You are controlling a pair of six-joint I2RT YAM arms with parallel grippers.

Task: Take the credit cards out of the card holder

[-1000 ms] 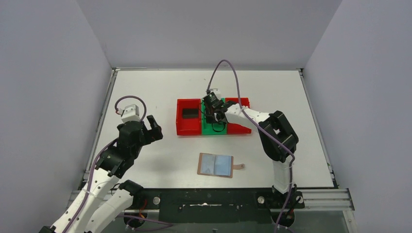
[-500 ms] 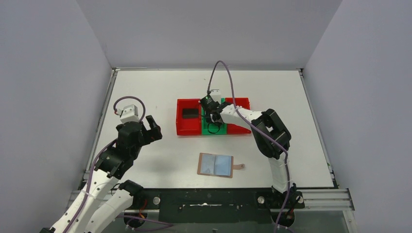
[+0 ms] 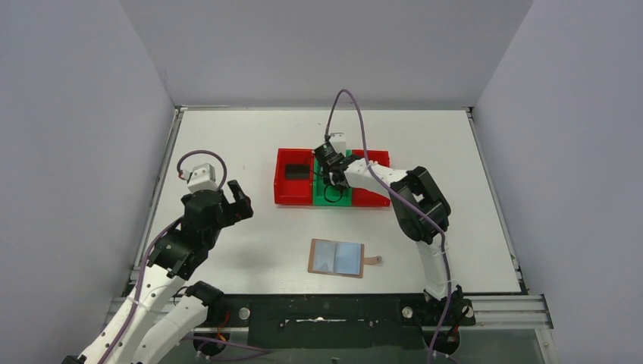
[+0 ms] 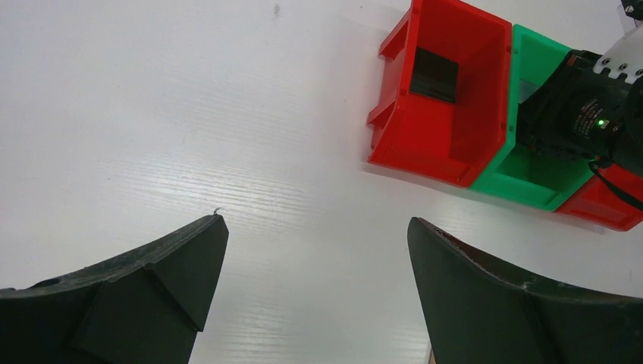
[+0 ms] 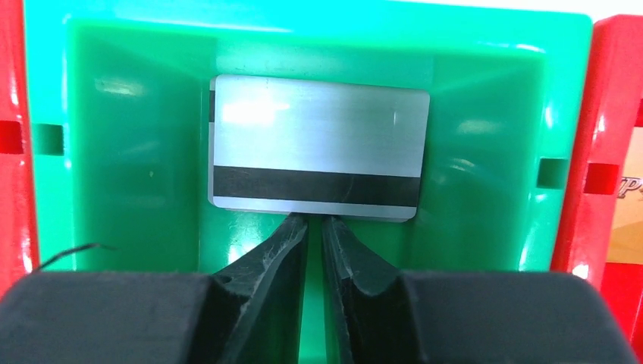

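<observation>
The card holder (image 3: 337,258) lies open and flat on the table near the front, pale blue pockets up, strap tab to the right. A silver-grey credit card (image 5: 317,146) with a black stripe lies in the green bin (image 5: 136,152). My right gripper (image 5: 315,220) hangs over that bin, its tips at the card's near edge, open only by a narrow slit with nothing between them. A black card (image 4: 434,74) rests in the left red bin (image 4: 455,144). A gold-orange card (image 5: 626,220) shows in the right red bin. My left gripper (image 4: 315,227) is wide open above bare table, holding nothing.
The three joined bins (image 3: 332,180) sit mid-table, red, green, red. The right arm (image 3: 417,197) reaches across to them from the front right, its purple cable (image 3: 356,114) arching above. Grey walls close in the table on three sides.
The right gripper has shifted a little left and back over the green bin. The left arm and the card holder have not moved.
</observation>
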